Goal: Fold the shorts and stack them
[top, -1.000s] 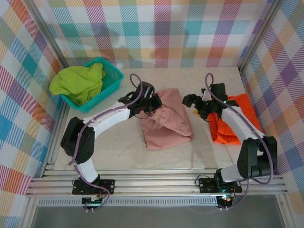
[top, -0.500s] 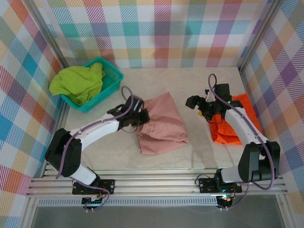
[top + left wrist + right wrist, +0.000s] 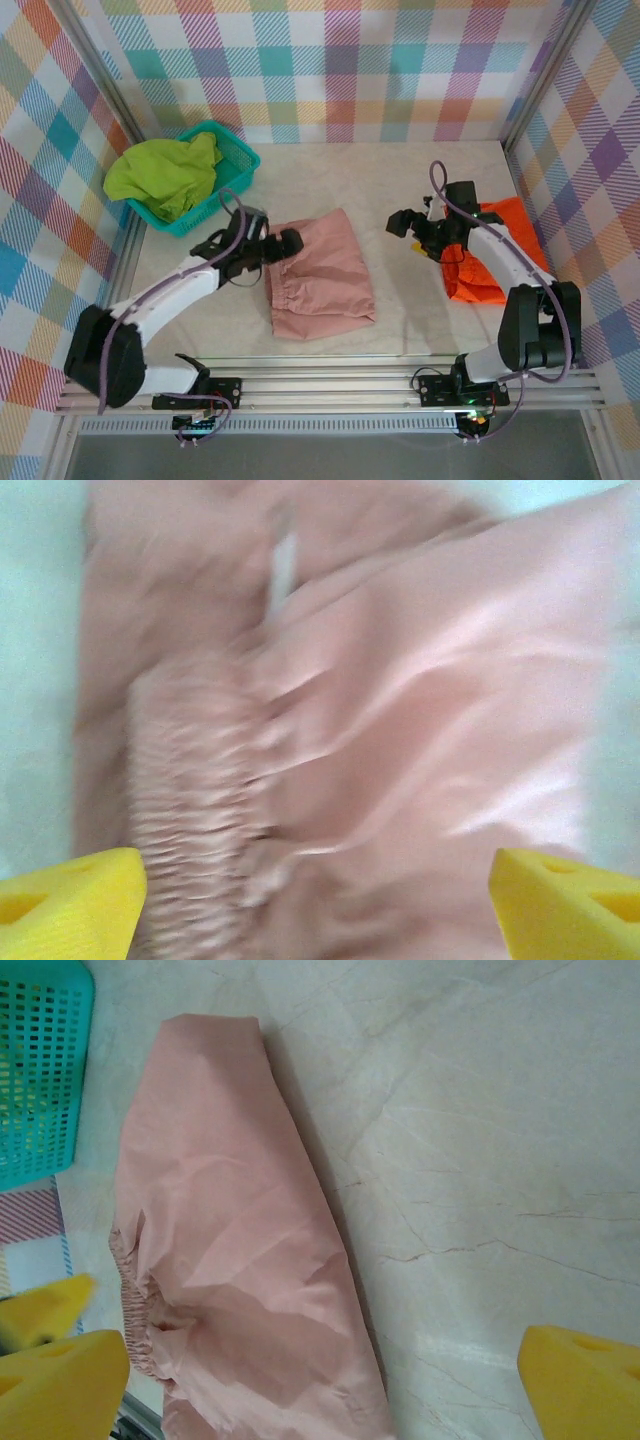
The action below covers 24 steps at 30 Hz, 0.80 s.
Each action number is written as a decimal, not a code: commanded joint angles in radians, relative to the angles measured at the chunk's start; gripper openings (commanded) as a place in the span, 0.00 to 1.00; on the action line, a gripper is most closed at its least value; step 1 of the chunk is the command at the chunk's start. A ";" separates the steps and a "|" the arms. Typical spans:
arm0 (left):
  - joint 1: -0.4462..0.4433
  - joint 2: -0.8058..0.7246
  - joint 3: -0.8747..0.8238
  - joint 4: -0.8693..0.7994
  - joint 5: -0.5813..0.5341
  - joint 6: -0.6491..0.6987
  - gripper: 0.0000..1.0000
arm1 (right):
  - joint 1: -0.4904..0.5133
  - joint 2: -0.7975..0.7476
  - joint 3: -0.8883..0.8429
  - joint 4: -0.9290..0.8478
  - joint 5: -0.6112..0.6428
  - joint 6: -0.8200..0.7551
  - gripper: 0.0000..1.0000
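1. The dusty pink shorts [image 3: 320, 272] lie flat near the middle of the marbled table [image 3: 400, 180]. They form a compact rectangle with the gathered waistband along the left side. This looks like a finished fold, laid out so it can be lifted whole.
2. The left gripper [image 3: 285, 243] sits at the pink shorts' far-left corner with its jaws spread wide. In the left wrist view its yellow pads [image 3: 65, 905] stand far apart with only fabric lying below them, so it grips nothing.
3. The right gripper [image 3: 407, 232] hangs over bare table between the pink shorts and the orange shorts [image 3: 478, 288]. It is fully spread and empty, probably placed there to take the pink shorts' right side.
4. The orange shorts rest by the right edge, partly under the right arm. They probably mark the spot where the stack will go.
5. The lime green shorts [image 3: 165, 175] lie crumpled in the teal mesh basket [image 3: 238, 165] at the far left, not yet folded.
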State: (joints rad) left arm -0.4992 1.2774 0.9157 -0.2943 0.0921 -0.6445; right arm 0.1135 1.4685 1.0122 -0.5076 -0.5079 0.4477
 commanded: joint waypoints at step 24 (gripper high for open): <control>-0.043 0.185 -0.322 0.363 0.032 -0.188 1.00 | 0.210 0.285 -0.016 0.265 -0.167 -0.018 0.94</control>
State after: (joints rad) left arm -0.5365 1.4425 0.6315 0.0456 0.1516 -0.8230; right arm 0.3073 1.7309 1.0077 -0.2756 -0.6350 0.4507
